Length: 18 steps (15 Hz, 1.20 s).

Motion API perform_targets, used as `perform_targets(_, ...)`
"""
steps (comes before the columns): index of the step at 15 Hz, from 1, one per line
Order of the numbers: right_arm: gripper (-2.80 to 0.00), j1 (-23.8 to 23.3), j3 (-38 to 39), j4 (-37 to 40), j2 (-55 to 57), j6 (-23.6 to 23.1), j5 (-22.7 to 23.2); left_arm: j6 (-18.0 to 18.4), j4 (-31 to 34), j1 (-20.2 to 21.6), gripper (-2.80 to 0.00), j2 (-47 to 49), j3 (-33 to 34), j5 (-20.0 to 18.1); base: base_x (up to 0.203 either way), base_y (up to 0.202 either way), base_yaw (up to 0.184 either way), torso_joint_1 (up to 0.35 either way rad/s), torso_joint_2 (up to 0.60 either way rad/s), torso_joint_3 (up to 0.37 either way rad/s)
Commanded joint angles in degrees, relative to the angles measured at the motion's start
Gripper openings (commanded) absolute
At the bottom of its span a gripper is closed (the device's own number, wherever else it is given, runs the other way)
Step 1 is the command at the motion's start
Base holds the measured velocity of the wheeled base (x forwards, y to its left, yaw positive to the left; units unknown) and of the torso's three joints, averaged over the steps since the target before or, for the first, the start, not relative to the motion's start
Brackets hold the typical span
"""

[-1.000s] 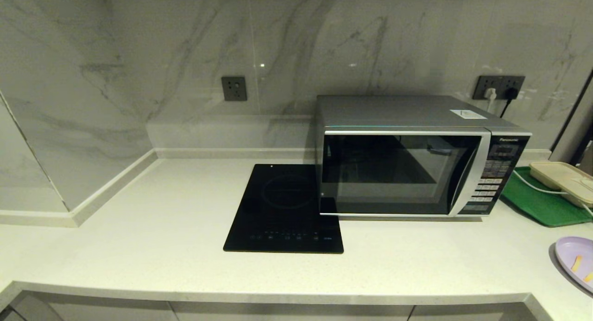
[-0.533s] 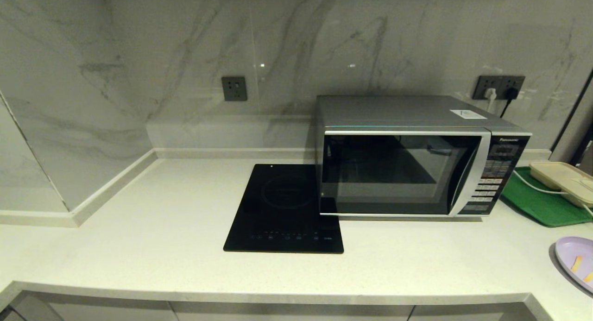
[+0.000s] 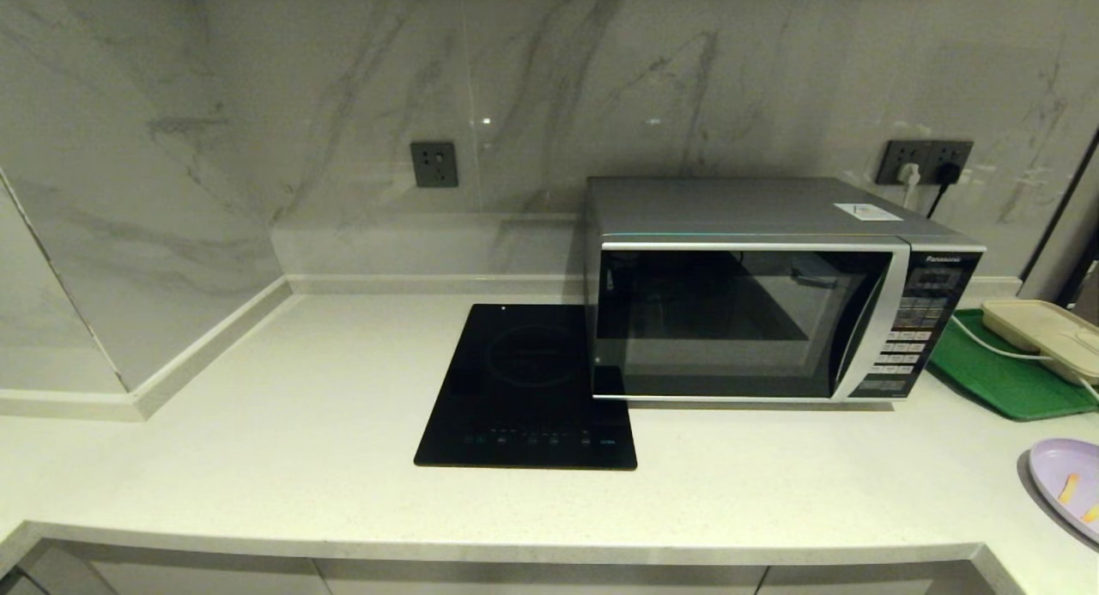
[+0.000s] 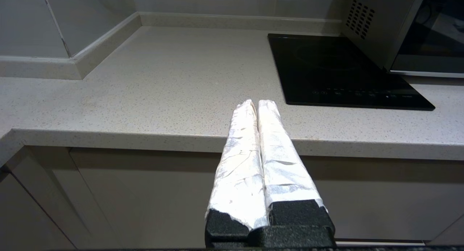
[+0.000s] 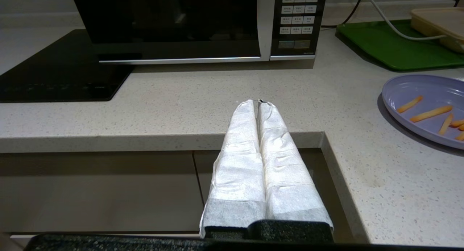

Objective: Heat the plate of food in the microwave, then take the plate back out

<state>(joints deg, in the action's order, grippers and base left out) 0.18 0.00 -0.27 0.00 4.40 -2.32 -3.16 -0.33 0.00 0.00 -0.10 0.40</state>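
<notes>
The silver microwave stands on the counter right of centre, its dark glass door closed and its keypad on the right. The lavender plate of food with orange-yellow sticks lies at the counter's far right edge, also the plate of food in the right wrist view. Neither arm shows in the head view. My left gripper is shut and empty, held low before the counter's front edge. My right gripper is shut and empty too, in front of the microwave, with the plate off to its right.
A flat black glass hob lies left of the microwave. A green tray with a beige lidded container and a white cord sits at the right rear. Marble walls back the counter, with a step at the left.
</notes>
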Motion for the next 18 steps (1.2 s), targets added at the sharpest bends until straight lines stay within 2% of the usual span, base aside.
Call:
perform_targets(1, -2.80, -0.01, 0.01, -0.08, 0.09, -0.09, 0.03, -0.01, -0.02, 0.00, -2.80, 0.00, 0.01, 0.04, 0.000, 0.000, 0.000, 0.000, 0.00, 0.000)
perform_targets(15, -2.80, -0.01, -0.26, 1.02, 0.09, -0.45, -0.06, -0.01, -0.02, 0.00, -2.80, 0.00, 0.01, 0.04, 0.000, 0.000, 0.000, 0.000, 0.00, 0.000)
perform_targets(18, -2.80, -0.01, 0.00, -0.08, 0.09, 1.14, -0.32, -0.01, -0.02, 0.00, -2.80, 0.00, 0.01, 0.04, 0.000, 0.000, 0.000, 0.000, 0.00, 0.000)
